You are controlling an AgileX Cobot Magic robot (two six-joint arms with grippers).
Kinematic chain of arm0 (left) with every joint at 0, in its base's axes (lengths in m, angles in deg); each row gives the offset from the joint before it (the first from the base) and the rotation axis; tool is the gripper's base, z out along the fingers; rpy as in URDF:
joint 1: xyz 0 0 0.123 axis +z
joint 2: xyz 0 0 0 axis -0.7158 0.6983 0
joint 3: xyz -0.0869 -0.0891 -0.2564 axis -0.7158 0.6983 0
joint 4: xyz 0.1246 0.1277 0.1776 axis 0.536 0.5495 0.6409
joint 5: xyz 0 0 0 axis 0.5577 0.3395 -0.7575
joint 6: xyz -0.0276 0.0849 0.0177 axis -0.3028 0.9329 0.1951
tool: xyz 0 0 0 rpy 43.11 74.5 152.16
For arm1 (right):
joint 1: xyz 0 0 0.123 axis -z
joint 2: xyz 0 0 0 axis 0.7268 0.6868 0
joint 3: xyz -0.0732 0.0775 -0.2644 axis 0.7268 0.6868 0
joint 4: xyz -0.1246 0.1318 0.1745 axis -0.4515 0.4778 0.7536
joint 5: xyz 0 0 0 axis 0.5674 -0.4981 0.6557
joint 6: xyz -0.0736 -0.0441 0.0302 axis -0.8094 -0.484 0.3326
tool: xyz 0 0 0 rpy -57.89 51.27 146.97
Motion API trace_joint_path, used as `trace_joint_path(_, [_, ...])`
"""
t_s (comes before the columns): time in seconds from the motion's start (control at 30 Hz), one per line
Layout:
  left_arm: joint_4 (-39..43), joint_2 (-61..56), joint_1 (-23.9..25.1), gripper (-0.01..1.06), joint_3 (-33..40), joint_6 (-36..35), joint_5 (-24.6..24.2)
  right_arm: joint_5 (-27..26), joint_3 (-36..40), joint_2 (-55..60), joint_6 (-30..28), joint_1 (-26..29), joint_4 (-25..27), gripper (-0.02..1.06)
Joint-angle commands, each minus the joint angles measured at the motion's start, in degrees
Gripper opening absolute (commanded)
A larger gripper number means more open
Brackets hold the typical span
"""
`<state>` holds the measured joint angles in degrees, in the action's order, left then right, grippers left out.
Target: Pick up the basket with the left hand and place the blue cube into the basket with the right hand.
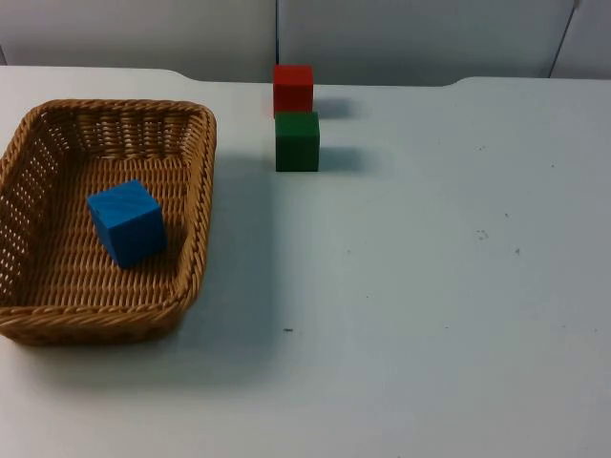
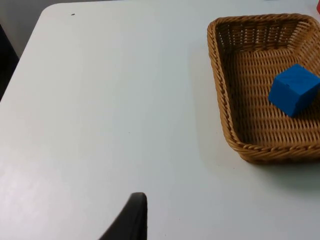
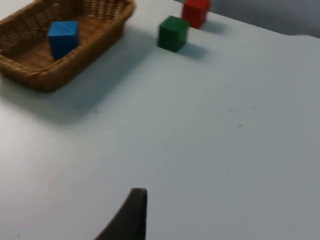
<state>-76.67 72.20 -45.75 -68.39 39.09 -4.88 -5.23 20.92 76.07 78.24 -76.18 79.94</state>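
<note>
- Blue cube [image 1: 126, 222] lay inside the wicker basket [image 1: 196, 181] on the table [image 1: 430, 305], so we judged the placing done.
- Both grippers were empty; we couldn't tell whether either was open or closed.

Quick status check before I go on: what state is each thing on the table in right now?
basket: resting on the table, not held, blue cube inside
blue cube: in the basket, on its woven floor, turned askew
green cube: on the table, outside the basket, just in front of the red cube
red cube: on the table near the wall
</note>
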Motion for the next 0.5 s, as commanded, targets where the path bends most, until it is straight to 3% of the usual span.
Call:
trace_joint_path(0.0, [-0.5, -0.3, -0.2, 1.05, 0.1, -0.3, 0.6, -0.6, 0.3, -0.2, 0.0, 4.3, 0.0, 1.05])
trace_joint_path(0.1, [-0.5, -0.3, -0.2, 1.05, 0.1, -0.3, 0.6, -0.6, 0.3, -0.2, 0.0, 12.9, 0.0, 1.05])
trace_joint_path(0.13, [-0.5, -0.3, -0.2, 1.05, 0.1, -0.3, 0.6, -0.6, 0.3, -0.2, 0.0, 12.9, 0.0, 1.05])
trace_joint_path(0.27, [-0.5, -0.3, -0.2, 1.05, 0.1, -0.3, 0.6, -0.6, 0.3, -0.2, 0.0, 21.7, 0.0, 1.05])
trace_joint_path(0.47, [-0.5, -0.3, -0.2, 1.05, 0.1, -0.3, 0.6, -0.6, 0.3, -0.2, 0.0, 26.9, 0.0, 1.05])
